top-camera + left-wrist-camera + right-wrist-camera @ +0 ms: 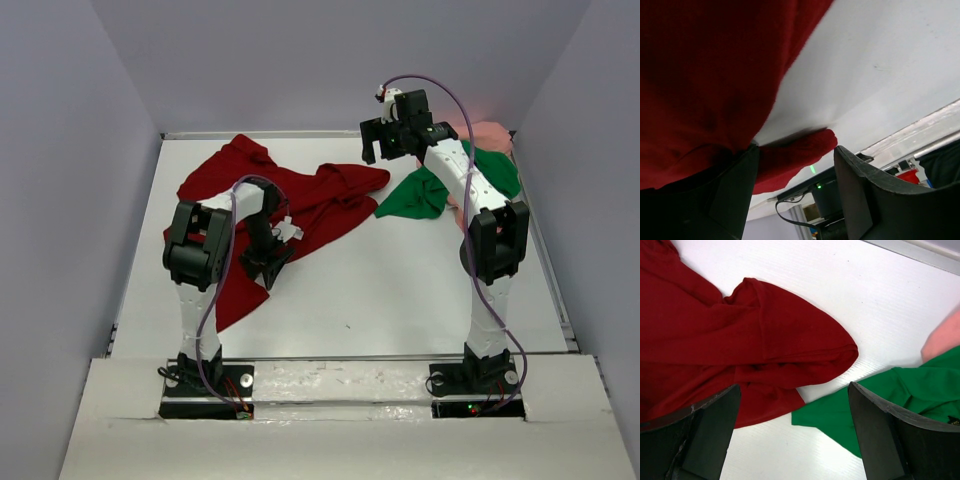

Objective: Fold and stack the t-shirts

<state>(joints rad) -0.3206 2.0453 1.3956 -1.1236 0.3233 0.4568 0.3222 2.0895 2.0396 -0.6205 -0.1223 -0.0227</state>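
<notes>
The dark red cloth t-shirt (320, 200) lies crumpled across the left and middle of the white tabletop (400, 300). One part is bunched toward the far edge. A rounded fold reaches right until it sits just beside the bright green cloth t-shirt (420, 195). The green one is a loose heap at the far right, partly hidden under the right arm. The pale salmon pink t-shirt (492, 133) is tucked behind it near the far right corner. None is folded and none is stacked.

The left claw (797, 165) sits low at the red shirt's near edge, fingers spread and released, with a rolled lip of red cloth between them. It looks placed to pinch that edge, though the wrist view is too close to show whether the cloth touches both fingers.

The right claw (795, 440) hangs wide and empty above the spot where the red fold nears the green. From there it is likely meant to take the red shirt's far side, so that both arms can draw it flat.
</notes>
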